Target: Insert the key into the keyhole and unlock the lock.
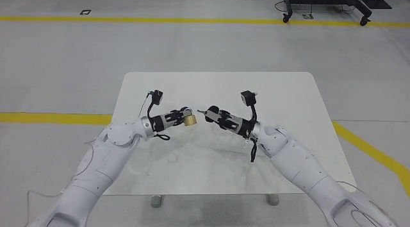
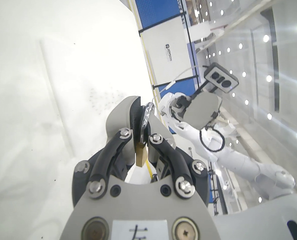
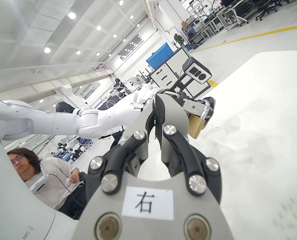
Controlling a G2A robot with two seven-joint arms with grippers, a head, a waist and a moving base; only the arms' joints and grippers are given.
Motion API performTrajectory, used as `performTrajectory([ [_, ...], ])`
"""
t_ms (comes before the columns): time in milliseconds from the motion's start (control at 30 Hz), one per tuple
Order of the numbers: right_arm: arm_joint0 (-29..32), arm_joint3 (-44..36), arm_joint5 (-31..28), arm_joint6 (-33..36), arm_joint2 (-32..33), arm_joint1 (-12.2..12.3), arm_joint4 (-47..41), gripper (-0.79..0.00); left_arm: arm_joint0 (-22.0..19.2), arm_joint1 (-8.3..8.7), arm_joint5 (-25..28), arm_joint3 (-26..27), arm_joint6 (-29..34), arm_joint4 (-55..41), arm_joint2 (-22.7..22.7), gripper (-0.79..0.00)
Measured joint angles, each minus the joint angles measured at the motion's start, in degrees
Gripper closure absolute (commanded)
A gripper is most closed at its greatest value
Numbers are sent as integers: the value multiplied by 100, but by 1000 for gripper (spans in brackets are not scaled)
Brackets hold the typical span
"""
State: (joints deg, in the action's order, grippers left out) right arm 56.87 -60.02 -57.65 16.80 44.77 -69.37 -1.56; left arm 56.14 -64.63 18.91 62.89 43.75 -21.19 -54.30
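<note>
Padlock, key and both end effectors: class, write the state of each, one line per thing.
padlock: held up by its shackle, no key in it.
key: gripped, tip pointing at the padlock, not inserted.
left end effector: shut on the padlock's shackle.
right end effector: shut on the key.

Round ceiling lamps (image 3: 72, 15) high above the white table (image 1: 282, 99) give bright, even light, and its top glares almost blank in the left wrist view
</note>
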Motion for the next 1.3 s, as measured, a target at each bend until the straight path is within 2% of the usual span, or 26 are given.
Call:
performTrajectory([
  [133,150,-203,440,-43,78,-1,-180,0,-166,-83,-1081,-47,-6,-883,-6,0],
  [233,268,-245,613,351,140,36,-860,0,-470,-202,-1657,-211,49,-1072,181,0],
  [300,367,-238,682,554,253,81,-1249,0,-667,-286,-1825,-319,12,-1171,279,0],
  [467,735,-431,1148,842,721,259,-1725,0,-1016,-492,-1776,-712,91,-1549,478,0],
  [600,1068,-1084,1724,979,1030,384,-1690,0,-1038,-520,-1728,-830,129,-1645,484,0],
  [833,1074,-1079,1730,987,1039,387,-1689,0,-1037,-522,-1690,-717,49,-1547,476,0],
  [933,1076,-1085,1735,983,1038,386,-1687,0,-992,-538,-1282,-525,138,-1695,306,0],
  [1067,1133,-1297,2049,620,947,329,-1443,0,-967,-559,-1188,-624,-62,-1833,246,0],
  [1300,1347,-1522,2617,-337,817,217,-870,0,-980,-585,-1219,-485,-450,-1151,311,0],
])
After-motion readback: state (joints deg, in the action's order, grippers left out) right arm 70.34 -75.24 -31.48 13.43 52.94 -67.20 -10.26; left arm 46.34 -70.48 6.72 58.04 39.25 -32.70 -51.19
